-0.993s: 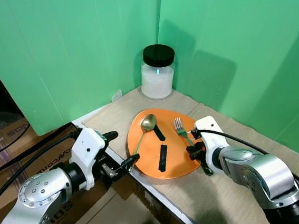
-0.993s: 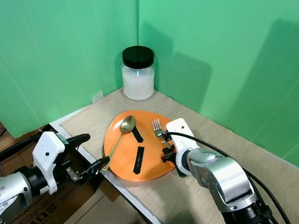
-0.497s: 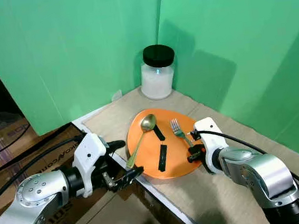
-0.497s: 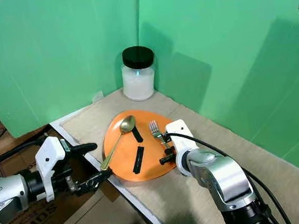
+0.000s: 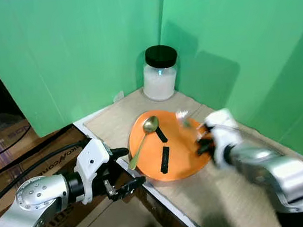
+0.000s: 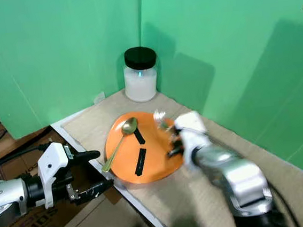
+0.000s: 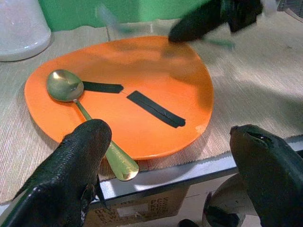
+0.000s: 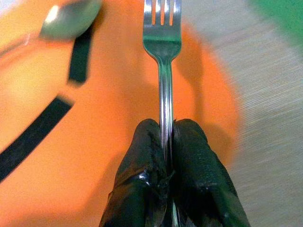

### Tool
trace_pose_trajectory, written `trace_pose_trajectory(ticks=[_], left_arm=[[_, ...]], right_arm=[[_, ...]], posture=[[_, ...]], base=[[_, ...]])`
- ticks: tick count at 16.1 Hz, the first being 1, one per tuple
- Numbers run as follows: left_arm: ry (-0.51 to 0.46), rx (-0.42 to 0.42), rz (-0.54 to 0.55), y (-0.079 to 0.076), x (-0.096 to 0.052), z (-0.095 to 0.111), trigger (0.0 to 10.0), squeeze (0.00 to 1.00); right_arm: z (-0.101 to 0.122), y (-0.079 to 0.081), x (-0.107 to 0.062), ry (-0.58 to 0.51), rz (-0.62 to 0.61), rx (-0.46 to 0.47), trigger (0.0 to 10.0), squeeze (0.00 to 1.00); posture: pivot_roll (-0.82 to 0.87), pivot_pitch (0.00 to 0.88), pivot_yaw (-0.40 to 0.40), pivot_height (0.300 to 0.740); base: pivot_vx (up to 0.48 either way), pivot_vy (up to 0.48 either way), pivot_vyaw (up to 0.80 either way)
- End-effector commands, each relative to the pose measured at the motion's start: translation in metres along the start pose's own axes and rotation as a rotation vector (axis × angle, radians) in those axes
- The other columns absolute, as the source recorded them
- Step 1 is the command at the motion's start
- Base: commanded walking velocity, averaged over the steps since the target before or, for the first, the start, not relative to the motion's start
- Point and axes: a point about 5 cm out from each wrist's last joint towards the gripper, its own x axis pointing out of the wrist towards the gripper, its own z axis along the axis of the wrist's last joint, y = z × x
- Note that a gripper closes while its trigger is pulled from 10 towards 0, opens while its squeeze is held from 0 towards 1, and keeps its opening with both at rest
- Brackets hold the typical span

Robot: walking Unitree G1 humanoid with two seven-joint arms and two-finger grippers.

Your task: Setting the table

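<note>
An orange plate lies on a beige placemat. A gold spoon rests on its left side, bowl up, with the handle end jutting over the rim toward the table's edge. My right gripper is shut on the handle of a silver fork, held above the plate's right part; in the eye views the fork and that arm are blurred by motion. My left gripper stands open just off the table's edge, near the spoon's handle without touching it.
A white-filled jar with a black lid stands behind the plate in the corner of the green screens. Two black strips lie on the plate. Cardboard boxes and cables sit below the table's left edge.
My right gripper has lifted the fork off the plate's right rim and swung it up and back. My left gripper has drawn away from the spoon's handle, off the table's edge.
</note>
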Motion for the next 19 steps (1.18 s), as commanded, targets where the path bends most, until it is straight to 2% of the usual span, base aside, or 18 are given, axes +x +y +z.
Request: trace_pose_trajectory(ticks=[1, 3, 5, 8, 9, 10, 13, 14, 15, 17, 19], left_arm=[[0.0, 0.016, -0.004, -0.001, 0.0, 0.002, 10.0, 0.0], [-0.003, 0.018, -0.005, -0.001, 0.002, 0.003, 10.0, 0.0], [-0.005, 0.025, -0.005, -0.001, 0.004, 0.003, 10.0, 0.0], [-0.005, 0.029, -0.007, 0.001, 0.004, 0.004, 10.0, 0.0], [-0.004, 0.032, -0.008, 0.002, 0.005, 0.004, 10.0, 0.0], [-0.004, 0.034, -0.007, 0.002, 0.005, 0.004, 10.0, 0.0], [0.005, 0.033, -0.004, 0.002, 0.005, 0.002, 10.0, 0.0], [0.009, 0.036, 0.003, 0.003, 0.004, 0.001, 10.0, 0.0], [0.011, 0.035, 0.016, 0.004, 0.004, 0.001, 10.0, 0.0], [0.016, 0.033, 0.052, 0.009, 0.004, 0.0, 10.0, 0.0], [0.03, 0.042, 0.122, 0.019, 0.007, 0.0, 10.0, 0.0]], right_arm=[[0.005, -0.016, -0.009, -0.04, -0.072, 0.046, 0.0, 0.0], [-0.004, -0.029, -0.014, -0.019, -0.152, 0.097, 0.0, 0.0], [-0.023, -0.035, -0.016, 0.056, -0.215, 0.118, 0.0, 0.0], [-0.035, -0.039, -0.016, 0.095, -0.261, 0.133, 0.0, 0.0], [-0.041, -0.041, -0.013, 0.124, -0.289, 0.121, 4.5, 0.0], [-0.043, -0.043, -0.011, 0.137, -0.306, 0.107, 10.0, 0.0], [-0.046, -0.041, -0.008, 0.146, -0.294, 0.117, 10.0, 0.0], [-0.046, -0.04, -0.007, 0.146, -0.287, 0.124, 10.0, 0.52], [-0.046, -0.04, -0.007, 0.145, -0.284, 0.128, 10.0, 1.0], [-0.044, -0.039, -0.007, 0.138, -0.282, 0.133, 10.0, 1.0], [-0.03, -0.042, -0.01, 0.064, -0.285, 0.111, 10.0, 1.0]], posture=[[0.03, 0.0, -0.089, 0.74], [0.02, 0.0, -0.086, 0.74], [0.02, 0.0, -0.084, 0.74], [0.02, 0.0, -0.081, 0.74], [0.01, 0.0, -0.076, 0.74], [0.01, 0.0, -0.077, 0.74], [0.01, 0.0, -0.077, 0.74], [0.01, 0.0, -0.077, 0.74], [0.02, 0.0, -0.083, 0.74], [0.02, 0.0, -0.083, 0.74], [0.02, 0.0, -0.077, 0.74]], base=[[0.0, 0.0, 0.0], [0.0, 0.0, 0.0], [0.0, 0.0, 0.0], [0.0, 0.0, 0.0], [0.0, 0.0, 0.0], [0.0, 0.0, 0.0], [0.0, 0.0, 0.0], [0.0, 0.0, 0.0], [0.0, 0.0, 0.0], [0.0, 0.0, 0.0], [0.0, 0.0, 0.0]])
